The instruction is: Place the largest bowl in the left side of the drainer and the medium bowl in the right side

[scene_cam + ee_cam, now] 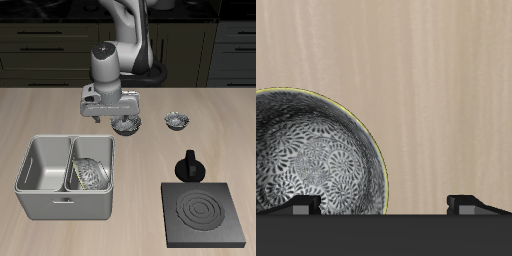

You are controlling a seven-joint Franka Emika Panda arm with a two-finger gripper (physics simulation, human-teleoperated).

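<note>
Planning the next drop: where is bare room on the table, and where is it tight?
Free: the drainer compartment next to the one holding a bowl; bare wood between the drainer and the stove plate. Crowded: farther back, where the pincer hangs over a bowl with the small bowl beside it, and around the stove's black knob.

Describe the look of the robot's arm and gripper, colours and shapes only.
The arm is made of rounded white-grey segments with dark bands at the joints. It ends in a light grey cylindrical wrist above a wide, boxy grey gripper body. In the wrist view the fingers show as two small dark, blocky tips with lighter grey patches below their black upper edges, above a flat black bar. No cables are visible.
</note>
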